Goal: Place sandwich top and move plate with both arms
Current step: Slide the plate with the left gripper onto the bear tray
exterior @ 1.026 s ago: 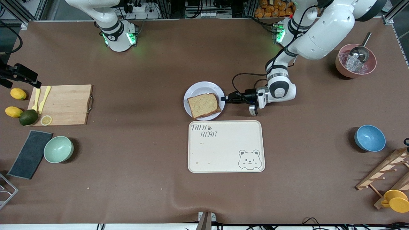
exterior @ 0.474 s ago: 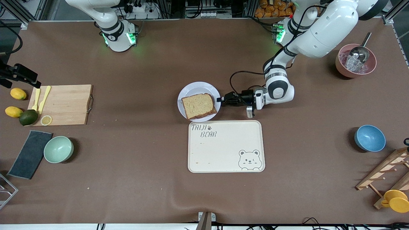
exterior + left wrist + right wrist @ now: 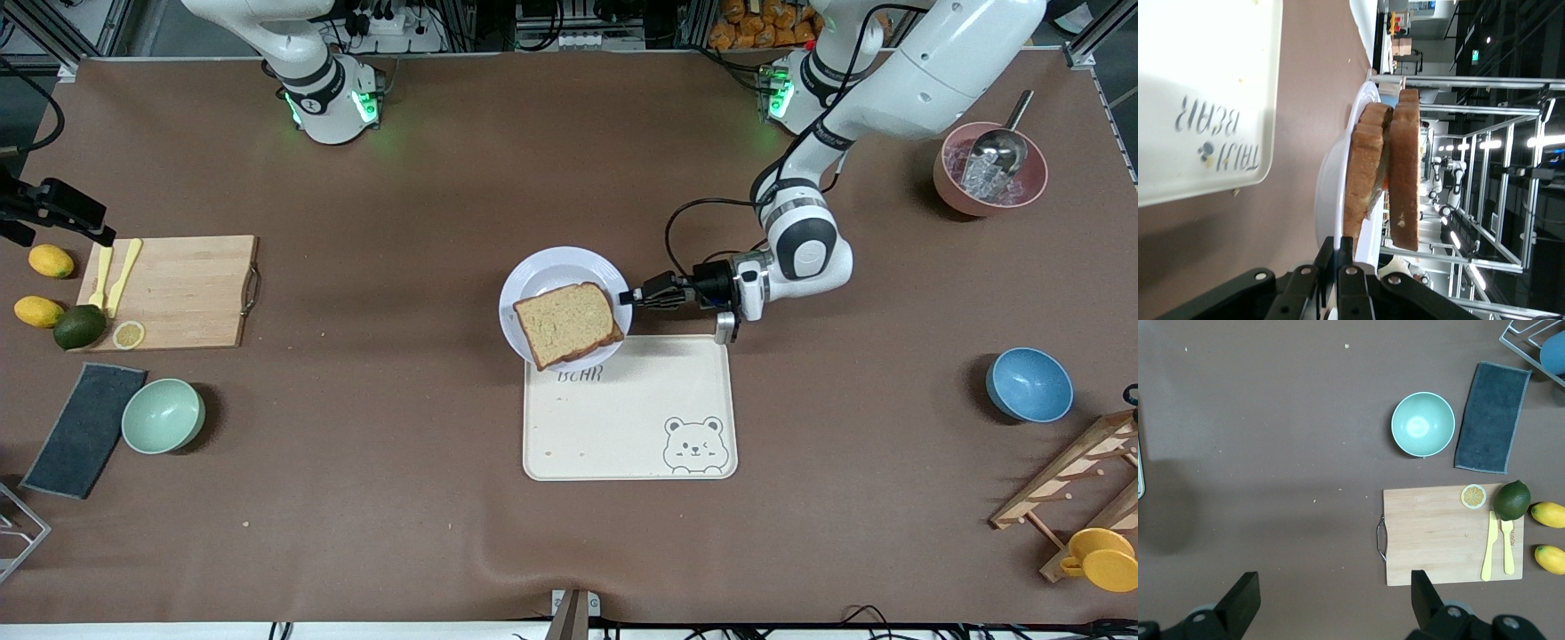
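The sandwich top (image 3: 569, 324), a tan slice with a brown crust, lies on the sandwich on the pale plate (image 3: 556, 267). My left gripper (image 3: 628, 297) is shut on the plate's rim at the side toward the left arm's end. The plate is held over the corner of the cream bear tray (image 3: 622, 418). In the left wrist view the gripper (image 3: 1345, 243) pinches the thin white rim (image 3: 1331, 200), and the sandwich top (image 3: 1405, 173) rests over a lower slice. My right gripper (image 3: 1333, 587) is open, high over bare table beside the cutting board (image 3: 1438, 533).
Lemons, a lime and yellow cutlery sit at the wooden cutting board (image 3: 178, 289). A mint bowl (image 3: 163, 415) and a dark cloth (image 3: 84, 427) lie nearer the camera. A blue bowl (image 3: 1029, 384), pink ice bowl (image 3: 989, 169) and wooden rack (image 3: 1076, 484) stand toward the left arm's end.
The left gripper has carried the plate and sandwich toward the front camera. The plate now covers part of the tray's lettering. The right gripper has stayed open.
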Robot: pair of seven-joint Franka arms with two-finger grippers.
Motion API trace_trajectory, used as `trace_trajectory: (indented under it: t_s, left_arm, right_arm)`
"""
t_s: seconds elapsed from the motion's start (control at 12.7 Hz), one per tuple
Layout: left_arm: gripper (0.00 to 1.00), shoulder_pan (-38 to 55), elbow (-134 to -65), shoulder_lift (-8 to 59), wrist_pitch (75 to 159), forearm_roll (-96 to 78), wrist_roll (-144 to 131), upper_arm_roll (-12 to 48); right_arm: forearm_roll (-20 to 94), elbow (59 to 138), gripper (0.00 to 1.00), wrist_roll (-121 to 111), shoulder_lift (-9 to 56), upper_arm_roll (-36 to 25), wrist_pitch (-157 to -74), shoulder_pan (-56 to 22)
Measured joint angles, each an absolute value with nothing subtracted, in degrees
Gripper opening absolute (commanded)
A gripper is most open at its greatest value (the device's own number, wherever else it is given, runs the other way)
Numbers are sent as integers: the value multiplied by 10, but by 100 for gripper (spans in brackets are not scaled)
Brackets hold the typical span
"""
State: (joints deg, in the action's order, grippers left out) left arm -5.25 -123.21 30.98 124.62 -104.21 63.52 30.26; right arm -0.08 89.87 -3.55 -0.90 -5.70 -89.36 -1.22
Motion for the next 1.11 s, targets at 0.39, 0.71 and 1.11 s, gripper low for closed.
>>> trace_trajectory:
  t_s: [0.39, 0.71, 1.11]
  left_arm:
    - [0, -95, -1205, 313, 1248, -1042, 628, 301]
    - [0, -119, -1180, 351, 1252, -1027, 627, 287]
    - [0, -143, -1178, 386, 1252, -985, 638, 259]
  right_arm:
    - [-1, 899, 100, -35, -9, -56, -893, -14]
    - [-1, 899, 100, -35, -8, -56, -893, -14]
    - [-1, 899, 100, -35, -6, -56, -893, -15]
